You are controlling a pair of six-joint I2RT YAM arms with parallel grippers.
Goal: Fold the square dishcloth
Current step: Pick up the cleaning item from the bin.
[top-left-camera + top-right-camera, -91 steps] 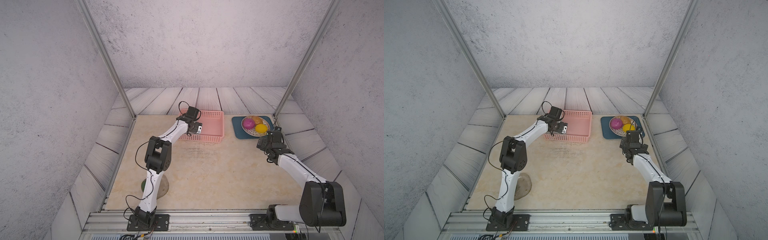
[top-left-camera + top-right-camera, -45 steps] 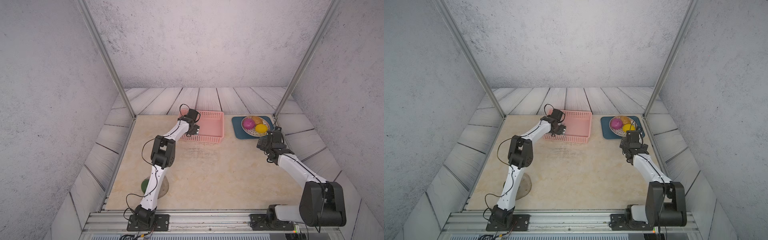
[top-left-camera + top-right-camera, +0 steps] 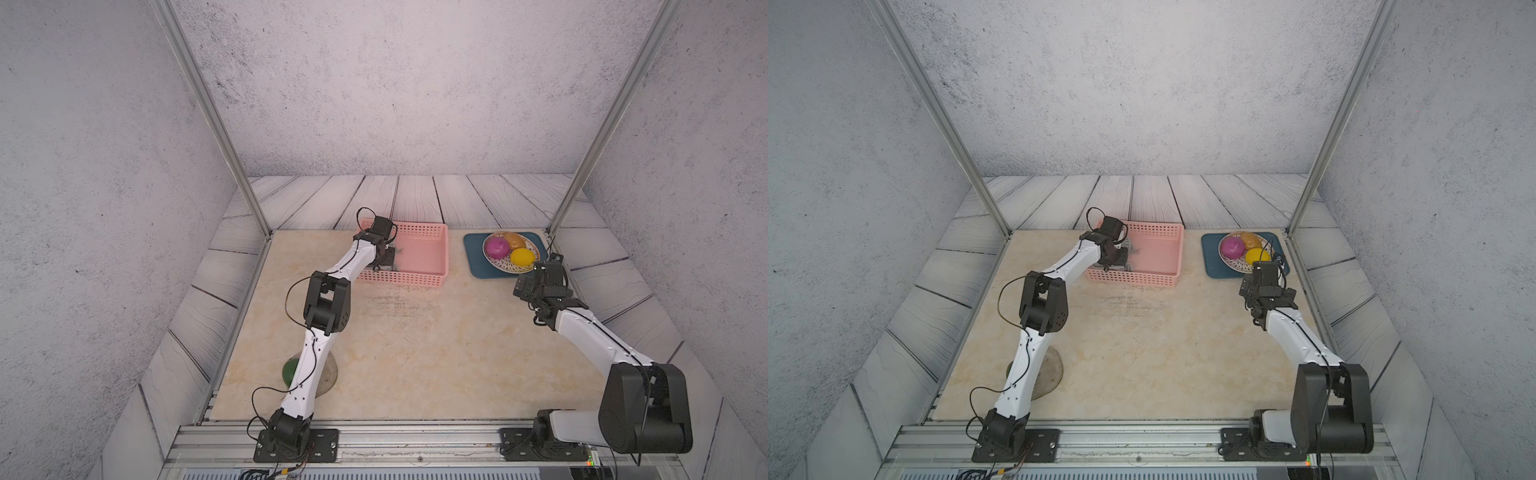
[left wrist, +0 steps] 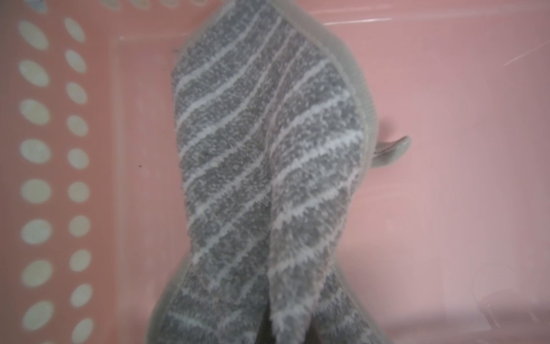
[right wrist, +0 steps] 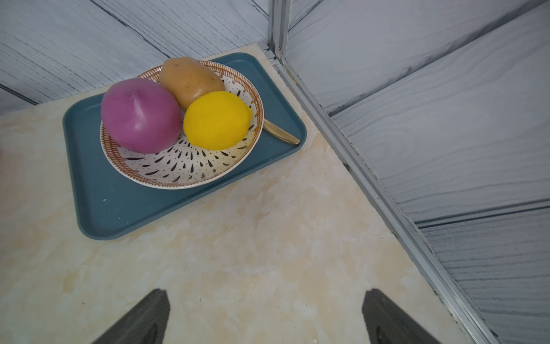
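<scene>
At the far edge of the beige marbled counter [image 3: 415, 357] stands a pink perforated plastic basket [image 3: 419, 280], and the left gripper [image 3: 384, 261] reaches down into its left end. The small grey-and-white striped square dishcloth [image 4: 268, 163] is inside the basket, bunched up beside the holed side wall. Its folds are drawn together toward the gripper, which is clenched on the fabric, though the cloth hides the fingers in the wrist view. A grey hanging loop [image 4: 390, 150] pokes out past one hem. The right gripper [image 5: 265, 297] hovers over bare counter near the far right corner, released, its dark fingers [image 5: 143, 318] spread wide with nothing between them. Just beyond it sits a teal rectangular tray [image 5: 119, 214] carrying a round patterned plate [image 5: 178, 169] with a purple onion [image 5: 140, 116], a brown potato [image 5: 190, 77] and a yellow lemon [image 5: 217, 119]. A gold utensil handle [image 5: 281, 134] sticks out from under the plate's rim. Near the front left corner, a round woven straw mat [image 3: 328, 374] lies partly behind the left arm, with a green ball [image 3: 289, 371] at its edge.
</scene>
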